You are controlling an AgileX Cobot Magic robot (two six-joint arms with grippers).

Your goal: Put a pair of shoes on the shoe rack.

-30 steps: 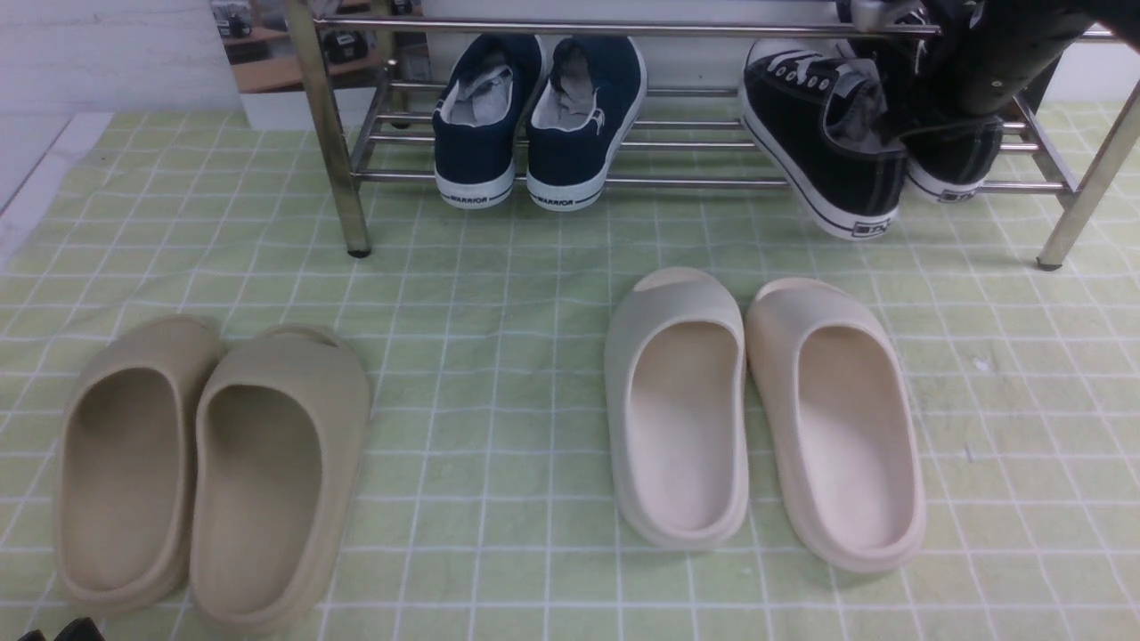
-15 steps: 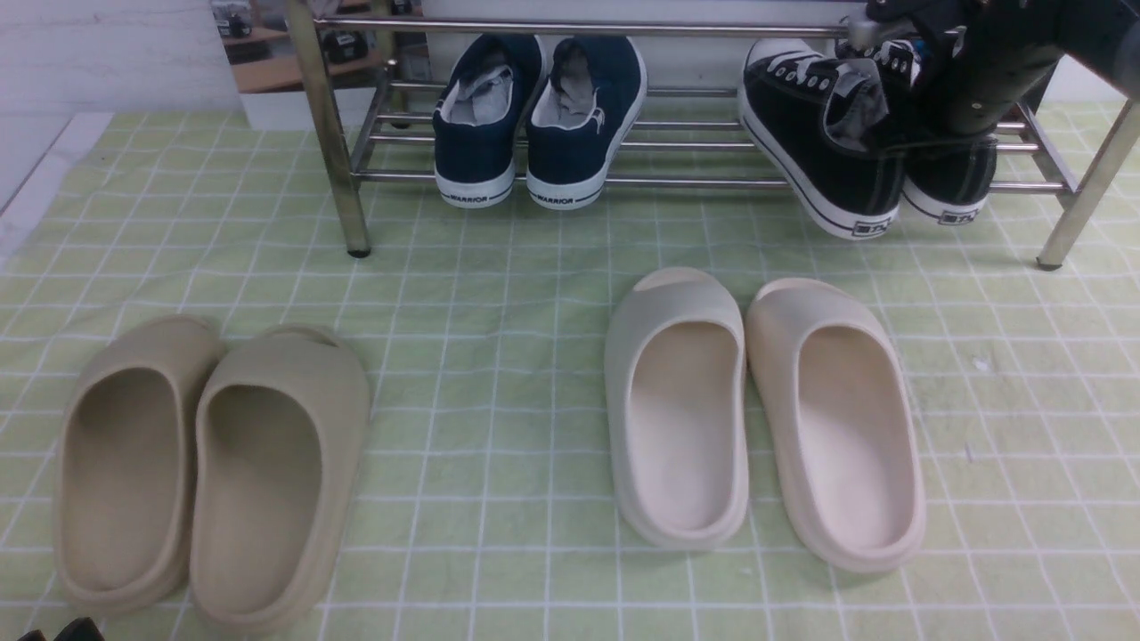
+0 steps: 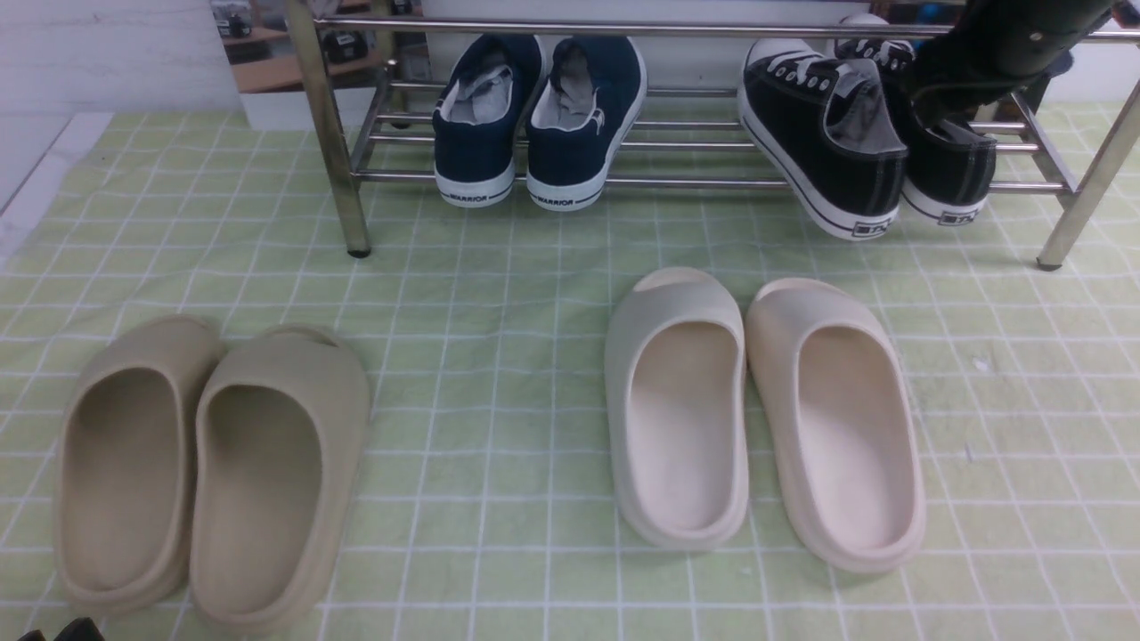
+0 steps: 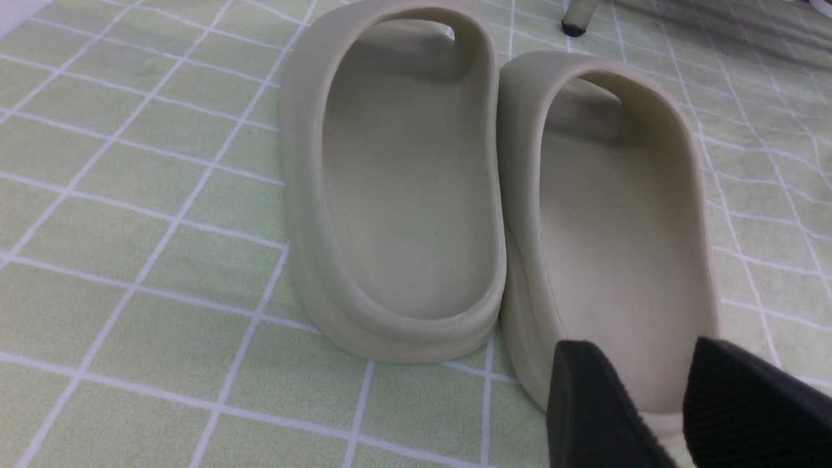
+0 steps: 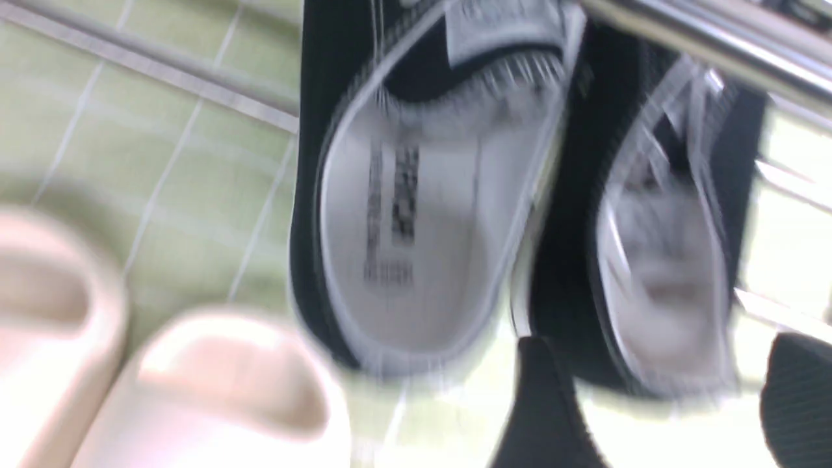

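Position of goods: the pair of shoes (image 3: pixel 828 133) is on the lower bars of the shoe rack (image 3: pixel 331 133), at about 1 o'clock from the middle of the counter (image 3: pixel 534 294). Both sneakers lie with toes towards 11 o'clock and heels towards 5 o'clock. The one nearer the navy slip-ons (image 3: pixel 539 116) is tipped against its mate, and its heel overhangs the front bar.

Right arm (image 3: pixel 997 53): above the pair at 1 o'clock, close under the rack's top bar. In the wrist view, blurred, the right fingers (image 5: pixel 539 409) stand spread wide with nothing between them. The sneaker openings lie just beyond their tips, long axes running away from the fingers.

Left arm: low at 7 o'clock, well apart from the rack. The left fingers (image 4: pixel 591 403) are parted by a narrow gap and clasp nothing, poised over the heel end of the beige slides (image 4: pixel 507 195).

Assessment: the placing looks essentially done. The right arm is plainly the nearer, and any correction falls to it. The pair sits directly ahead of its open fingers, so a clean exit means drawing back towards 1 o'clock without catching the top bar or the collars.

Risk noted: the leaning sneaker may slide off the front bar if nudged. The cream slides (image 3: pixel 766 409) lie below at 5 o'clock.
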